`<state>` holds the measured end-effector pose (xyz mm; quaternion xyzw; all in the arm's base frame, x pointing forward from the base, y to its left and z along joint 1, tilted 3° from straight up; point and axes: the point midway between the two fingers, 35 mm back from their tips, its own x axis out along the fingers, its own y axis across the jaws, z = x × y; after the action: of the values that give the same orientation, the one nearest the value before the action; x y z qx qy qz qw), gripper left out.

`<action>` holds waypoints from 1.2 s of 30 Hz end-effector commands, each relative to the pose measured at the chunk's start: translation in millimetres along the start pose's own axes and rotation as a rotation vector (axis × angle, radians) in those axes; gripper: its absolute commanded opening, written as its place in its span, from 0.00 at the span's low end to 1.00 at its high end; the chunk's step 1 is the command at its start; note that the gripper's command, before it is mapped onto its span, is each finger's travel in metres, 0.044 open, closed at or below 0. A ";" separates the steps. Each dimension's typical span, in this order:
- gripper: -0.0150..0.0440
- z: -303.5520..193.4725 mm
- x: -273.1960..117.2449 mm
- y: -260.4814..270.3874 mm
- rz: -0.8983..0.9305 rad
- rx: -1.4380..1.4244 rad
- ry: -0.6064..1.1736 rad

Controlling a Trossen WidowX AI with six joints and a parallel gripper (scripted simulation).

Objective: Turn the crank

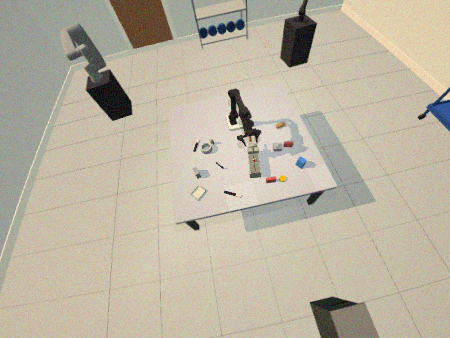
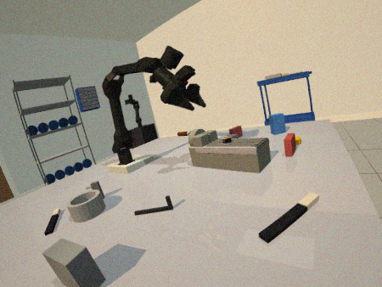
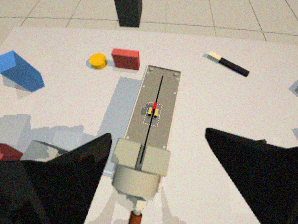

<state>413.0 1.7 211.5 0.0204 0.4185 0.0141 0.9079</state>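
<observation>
The grey machine [image 1: 255, 169] [image 2: 225, 159] [image 3: 164, 88] has a slotted top and a round crank housing [image 3: 136, 181] at its near end in the wrist view. The crank's brown handle [image 3: 135, 218] shows at the bottom of that view, partly cut off. The red pointer [image 3: 155, 106] is at the slot beside two brass marks [image 3: 150, 112] [image 3: 156, 114]. Its red part appears slightly toward the far end from them; exact level cannot be told. My gripper [image 1: 250, 141] [image 2: 199, 107] [image 3: 158, 134] is open and empty, raised above the crank end, with no finger touching the handle.
A red block [image 2: 289, 144] [image 3: 126, 59], yellow disc [image 3: 98, 61] and blue block [image 1: 300, 162] [image 2: 278, 123] [image 3: 21, 71] stand around the machine. A grey ring [image 1: 206, 148] [image 2: 87, 211], black hooked tool [image 2: 154, 210] and black-and-cream bar [image 2: 284, 222] [image 3: 233, 66] lie on the other side.
</observation>
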 end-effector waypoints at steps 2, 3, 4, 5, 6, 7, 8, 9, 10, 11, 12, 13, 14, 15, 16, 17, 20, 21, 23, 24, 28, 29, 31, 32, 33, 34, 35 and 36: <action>1.00 13.8 13.3 -14.7 0.045 -0.045 0.011; 1.00 14.4 13.7 -15.4 0.047 -0.047 0.011; 1.00 13.8 14.6 -15.4 0.047 -0.047 0.011; 1.00 12.1 17.2 -15.4 0.047 -0.047 0.011; 1.00 9.3 21.5 -15.4 0.047 -0.047 0.011; 1.00 5.7 26.6 -15.4 0.047 -0.047 0.011; 1.00 2.0 31.7 -15.3 0.047 -0.047 0.011; 1.00 -1.9 36.6 -15.3 0.047 -0.047 0.011; 1.00 -5.8 41.5 -15.3 0.047 -0.047 0.011; 1.00 -9.8 46.2 -15.2 0.047 -0.047 0.011; 1.00 -14.0 50.8 -15.1 0.047 -0.047 0.011; 1.00 -17.5 54.6 -15.0 0.047 -0.047 0.011; 1.00 -17.5 54.6 -15.0 0.047 -0.047 0.011; 1.00 -17.5 54.6 -15.0 0.047 -0.047 0.011; 1.00 -17.5 54.6 -15.0 0.047 -0.047 0.011; 1.00 -17.5 54.6 -15.0 0.047 -0.047 0.011; 1.00 -17.5 54.6 -15.0 0.047 -0.047 0.011; 1.00 -17.5 54.6 -15.0 0.047 -0.047 0.011; 1.00 -17.5 54.6 -15.0 0.047 -0.047 0.011; 1.00 -17.5 54.6 -15.0 0.047 -0.047 0.011; 1.00 -17.5 54.6 -15.0 0.047 -0.047 0.011; 1.00 -17.5 54.6 -15.0 0.047 -0.047 0.011; 1.00 -17.5 54.6 -15.0 0.047 -0.047 0.011; 1.00 -17.5 54.6 -15.0 0.047 -0.047 0.011; 1.00 -17.5 54.6 -15.0 0.047 -0.047 0.011; 1.00 -16.9 53.9 -15.1 0.047 -0.046 0.011; 1.00 -15.0 52.0 -15.1 0.047 -0.046 0.011; 1.00 -11.8 48.6 -15.3 0.046 -0.046 0.011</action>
<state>435.0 -11.2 159.6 0.0096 0.4241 0.0429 0.9045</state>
